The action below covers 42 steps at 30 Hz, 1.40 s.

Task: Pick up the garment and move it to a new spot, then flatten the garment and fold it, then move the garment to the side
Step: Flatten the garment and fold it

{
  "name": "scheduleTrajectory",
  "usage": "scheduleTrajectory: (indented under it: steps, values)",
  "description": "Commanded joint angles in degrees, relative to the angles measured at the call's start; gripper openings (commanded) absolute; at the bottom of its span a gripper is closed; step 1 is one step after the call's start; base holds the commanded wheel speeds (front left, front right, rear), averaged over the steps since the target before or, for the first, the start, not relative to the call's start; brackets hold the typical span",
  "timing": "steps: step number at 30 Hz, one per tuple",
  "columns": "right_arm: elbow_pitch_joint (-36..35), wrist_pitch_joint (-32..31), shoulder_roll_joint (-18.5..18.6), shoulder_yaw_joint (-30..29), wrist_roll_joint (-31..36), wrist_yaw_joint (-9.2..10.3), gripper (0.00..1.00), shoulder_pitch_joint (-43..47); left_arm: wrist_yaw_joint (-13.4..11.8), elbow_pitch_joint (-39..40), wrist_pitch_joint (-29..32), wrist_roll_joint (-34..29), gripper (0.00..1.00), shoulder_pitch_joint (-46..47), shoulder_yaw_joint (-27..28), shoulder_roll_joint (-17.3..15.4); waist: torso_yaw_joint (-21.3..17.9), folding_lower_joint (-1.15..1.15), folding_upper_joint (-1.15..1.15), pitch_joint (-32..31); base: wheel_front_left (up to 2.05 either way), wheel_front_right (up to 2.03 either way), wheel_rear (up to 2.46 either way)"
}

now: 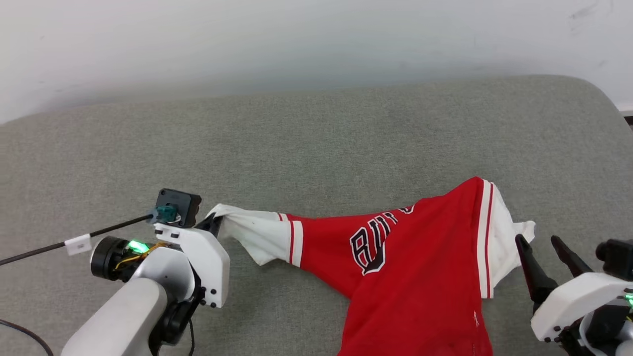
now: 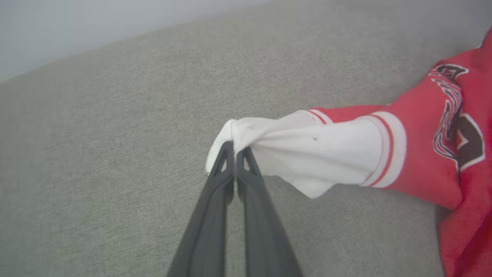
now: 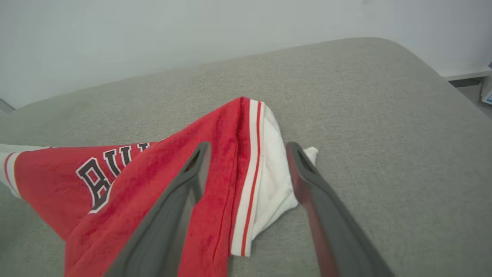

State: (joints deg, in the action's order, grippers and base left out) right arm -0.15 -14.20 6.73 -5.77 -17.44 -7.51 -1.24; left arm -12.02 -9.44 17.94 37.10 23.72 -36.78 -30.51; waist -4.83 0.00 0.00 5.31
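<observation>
Garment [image 1: 420, 257], one white sleeve pinched in left tool [image 2: 235, 148], right tool [image 1: 536, 238] spread beside the other sleeve

We see our left gripper [image 2: 234, 152] with its two dark fingers [image 2: 207, 231] pressed together, pinching the bunched end of the white sleeve [image 2: 307, 154] of the jersey [image 2: 442, 154]. The sleeve stretches to the right toward the red body, past a red-and-white striped band, where black white-edged letters show. The grey fabric surface [image 2: 115, 134] lies underneath, with a pale wall [image 2: 77, 27] beyond it.
</observation>
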Motion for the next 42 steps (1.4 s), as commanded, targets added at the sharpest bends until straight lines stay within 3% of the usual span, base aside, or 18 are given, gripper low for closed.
scheduleTrajectory:
  steps: [1,11,23,24,25,26,32,42]
  values:
    - [0.7,-1.5,0.6,-0.9,-1.1,0.04,1.0,-0.3,-0.8,1.3,-1.2,-0.5,0.0,-0.8,0.6,-0.6,0.8,0.0,0.0,-0.4,0.0,0.0,0.0]
    - [11.1,-20.4,6.1,-4.6,-5.6,0.04,1.0,-9.5,-3.6,12.5,-3.4,-3.7,0.0,0.7,1.8,-2.9,3.9,0.0,0.0,3.4,0.0,0.0,0.0]
    - [24.6,-33.4,8.2,-2.6,-7.0,0.04,1.0,-20.6,-3.2,15.7,-3.6,-5.1,0.0,4.3,0.8,-1.4,6.7,0.0,0.0,10.1,0.0,0.0,0.0]
    - [25.7,-34.0,8.1,-2.2,-6.8,0.05,0.93,-20.4,-3.3,15.5,-3.7,-5.0,0.0,4.4,0.8,-1.3,6.9,0.0,0.0,10.4,0.0,0.0,0.0]
    - [27.0,-34.8,7.8,-2.1,-7.0,0.05,0.41,-20.5,-3.2,15.3,-3.8,-4.9,0.0,4.5,0.9,-1.2,7.0,0.0,0.0,10.5,0.0,0.0,0.0]
    - [27.9,-35.4,7.4,-1.7,-7.4,0.05,0.01,-20.3,-3.2,15.1,-3.9,-4.7,0.0,4.6,0.9,-1.1,7.1,0.0,0.0,10.7,0.0,0.0,0.0]
    - [28.0,-33.0,9.4,0.2,-7.6,0.04,0.0,-22.8,-2.8,13.1,-4.7,-3.6,0.0,4.5,1.8,-1.4,6.6,0.0,0.0,9.8,0.0,0.0,0.0]
    - [23.9,-23.6,13.8,2.9,-3.6,0.05,0.0,-28.2,-3.6,9.2,-7.4,-2.0,0.0,4.3,5.3,-2.9,4.6,0.0,0.0,3.2,0.0,0.0,0.0]
